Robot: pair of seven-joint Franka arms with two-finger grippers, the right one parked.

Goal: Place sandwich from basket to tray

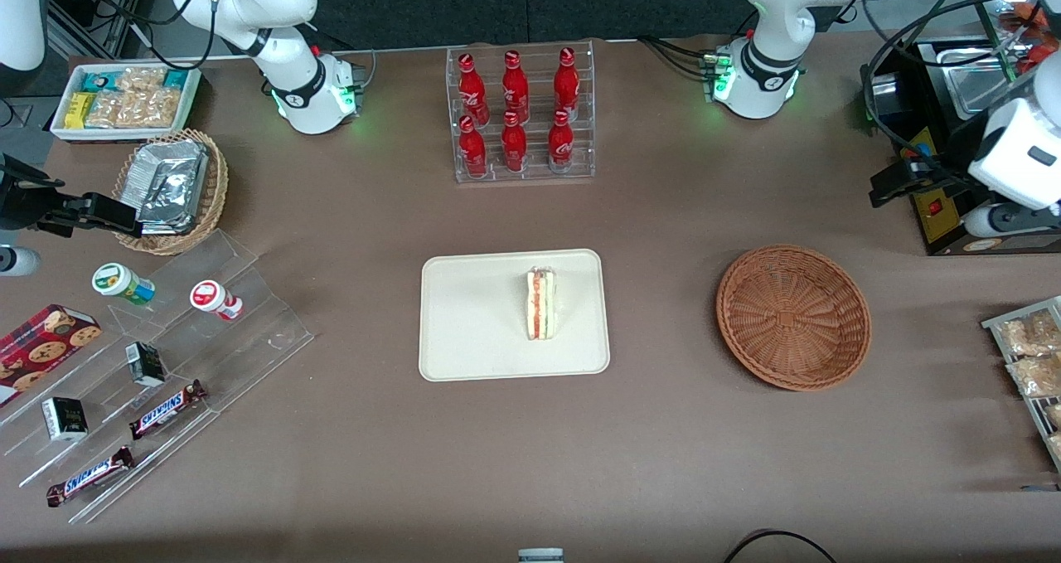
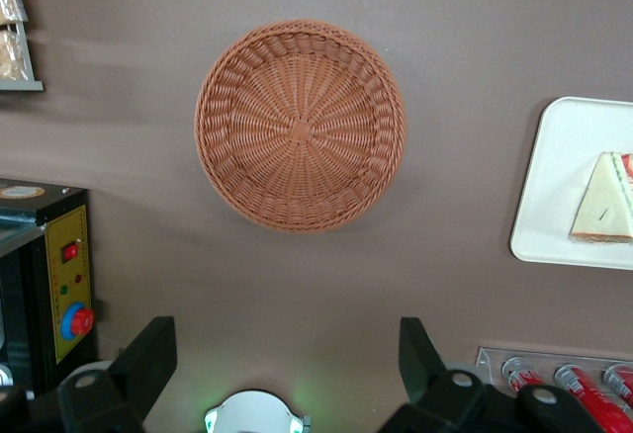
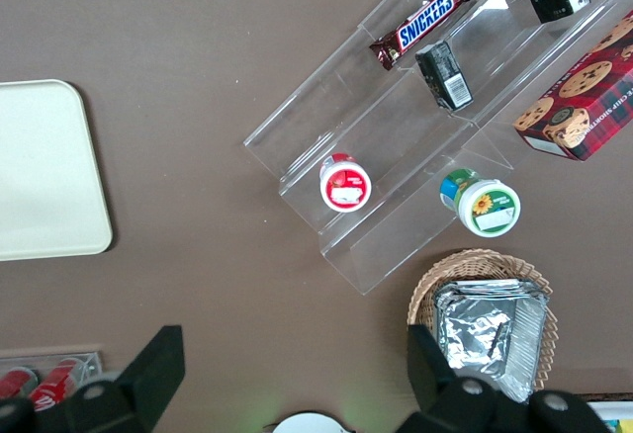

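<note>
One sandwich stands on the cream tray — wicker basket empty. Soft, light, crushable; best gripped across its bread faces. Gripper hangs high, jaws spread, holding nothing.

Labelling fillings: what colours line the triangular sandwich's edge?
Red and cream between pale bread, best in the front view.
</note>
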